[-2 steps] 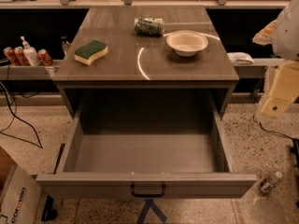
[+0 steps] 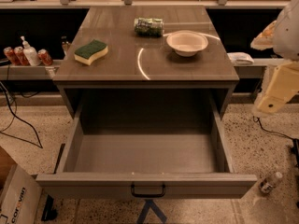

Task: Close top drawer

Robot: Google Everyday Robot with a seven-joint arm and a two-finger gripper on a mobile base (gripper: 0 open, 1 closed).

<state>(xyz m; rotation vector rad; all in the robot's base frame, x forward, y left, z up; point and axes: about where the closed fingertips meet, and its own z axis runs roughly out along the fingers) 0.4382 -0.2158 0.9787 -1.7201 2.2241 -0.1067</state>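
Note:
The top drawer (image 2: 145, 155) is pulled far out of the grey-brown cabinet and its deep box is empty. Its flat front panel (image 2: 93, 185) is nearest to me, with a small dark bar handle (image 2: 148, 190) at its centre. The lower drawers are hidden below it. My gripper (image 2: 276, 91) shows only as a cream-coloured part of the arm at the right edge. It hangs beside the cabinet's right side, above floor level and apart from the drawer. It holds nothing that I can see.
On the cabinet top (image 2: 121, 55) lie a green and yellow sponge (image 2: 90, 52), a white bowl (image 2: 187, 42) and a green can (image 2: 149, 26). Cans and a pump bottle (image 2: 29, 54) stand on a left shelf. A bottle (image 2: 270, 182) lies on the floor at the right, and a cardboard box (image 2: 16, 199) stands at the lower left.

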